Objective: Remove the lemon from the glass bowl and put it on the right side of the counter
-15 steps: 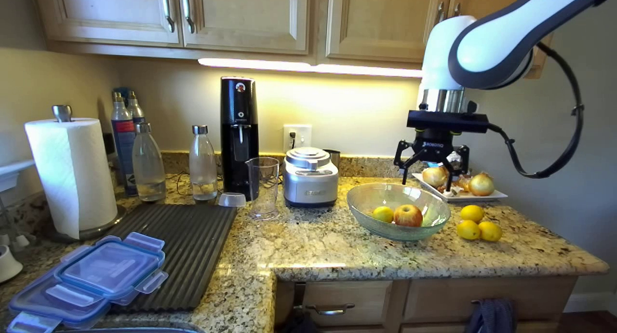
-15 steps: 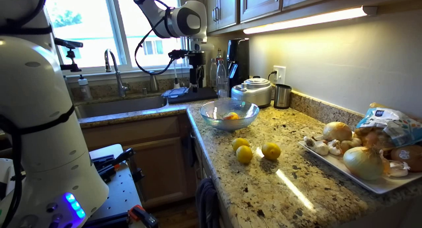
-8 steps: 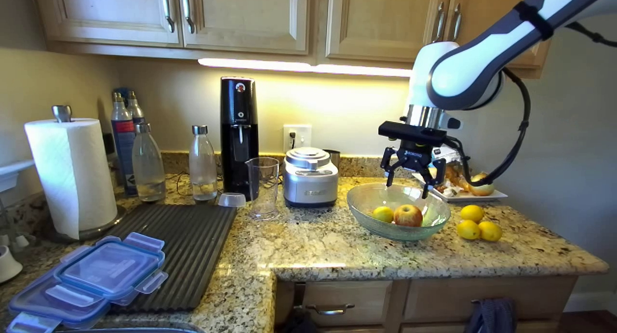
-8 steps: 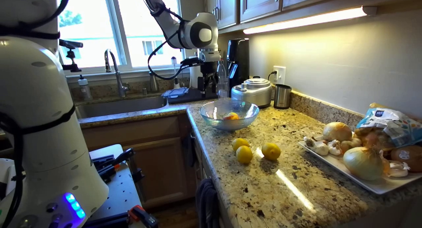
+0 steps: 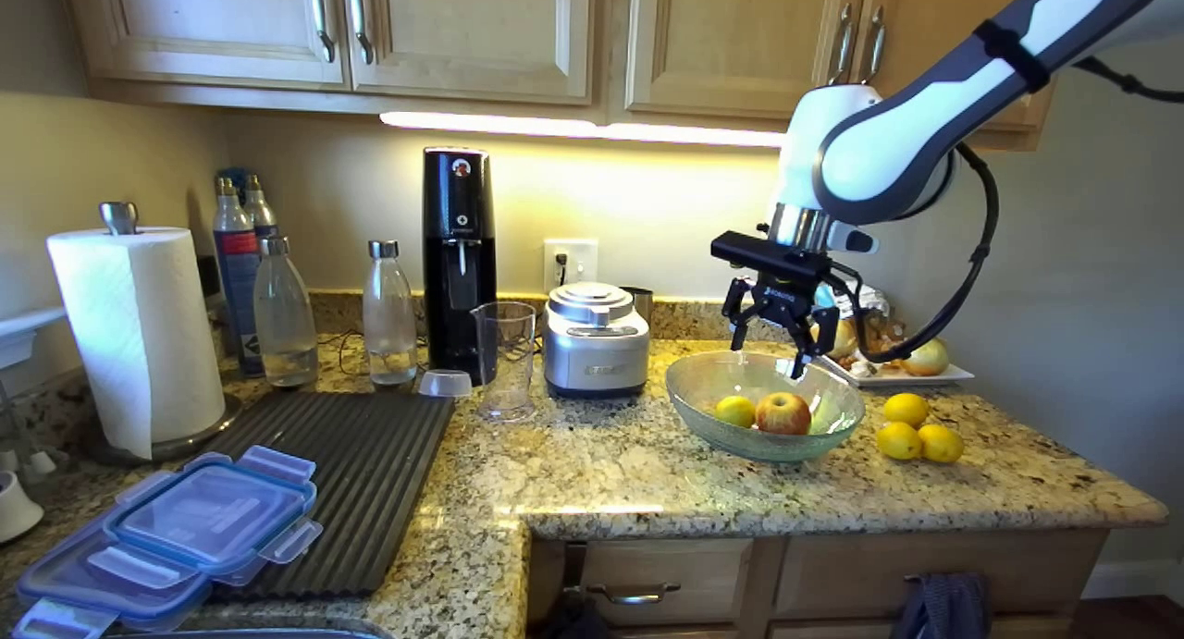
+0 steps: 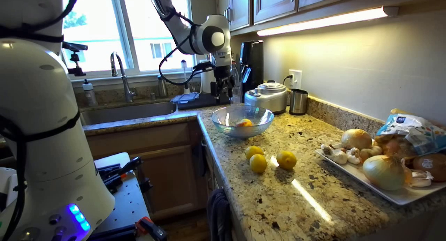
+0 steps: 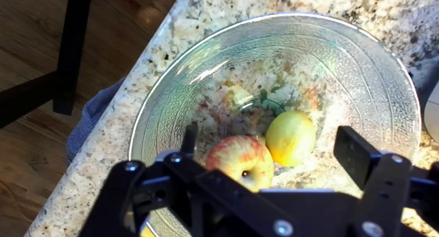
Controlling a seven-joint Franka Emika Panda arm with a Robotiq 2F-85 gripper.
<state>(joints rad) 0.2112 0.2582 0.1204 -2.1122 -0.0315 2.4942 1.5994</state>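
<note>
The gripper (image 5: 768,360) hangs tilted over the glass bowl (image 5: 700,423), its two fingers (image 7: 355,156) spread wide apart. Below it, inside the bowl, lies the lemon (image 7: 291,138), plain yellow; in the wrist view it shows within the gap between the fingers. A red-and-yellow apple (image 7: 240,158) sits right beside it in the bowl, their outlines meeting in the wrist view; the gripper hides part of the apple. The bowl stands on the counter (image 5: 601,473), a speckled tan-and-brown stone, near its edge.

Near the bowl, on its right in an exterior view, three more lemons (image 5: 899,441) rest on the counter, two close together and the third slightly off. Behind the bowl and to its left in an exterior view stands a silver appliance (image 5: 597,348) with a round lid.

Farther from the bowl, behind it and to its right in an exterior view, is a white plate (image 5: 957,377) bearing onions (image 5: 925,354) and garlic (image 6: 353,156). To the bowl's left in an exterior view come a clear pitcher (image 5: 506,362), a tall black machine (image 5: 460,278) and a dark ribbed mat (image 5: 370,482). Well apart from the bowl, two clear bottles (image 5: 388,315) and a roll of paper towels (image 5: 139,343) stand upright.
</note>
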